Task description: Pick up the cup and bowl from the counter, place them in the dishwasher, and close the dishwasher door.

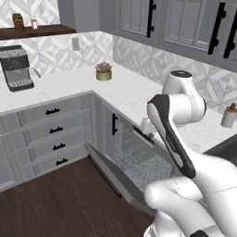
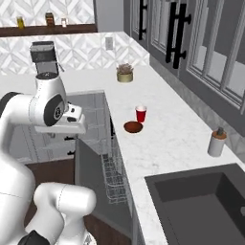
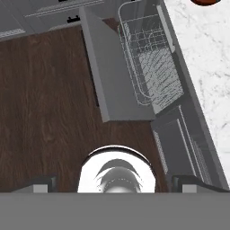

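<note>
The cup [image 2: 140, 114] stands on the counter [image 2: 177, 139], with the bowl [image 2: 133, 127] just beside it at seven o'clock. The dishwasher door [image 3: 108, 72] hangs open. The gripper [image 3: 114, 185] probably holds nothing; its opening is hard to tell.

A dark wood-plank floor [image 3: 45, 103] spreads below grey base cabinets, whose drawer fronts [image 1: 53, 127] carry short black pulls. The back wall is tiled in a pale grey-and-white diamond pattern [image 1: 51, 53], with a wall outlet [image 2: 109, 43] set into it. Above, grey upper cabinets [image 2: 201, 43] with framed panel doors bear long black bar handles [image 2: 177, 28]. A dark wooden shelf [image 1: 34, 31] on the wall holds a few small jars. Beneath it stands a grey espresso machine [image 1: 16, 67], and in the corner a small gold plant pot [image 1: 103, 72]. A dark sink basin [image 2: 201, 201] is sunk near a grey soap dispenser [image 2: 217, 142]. Light is even and soft.
</note>
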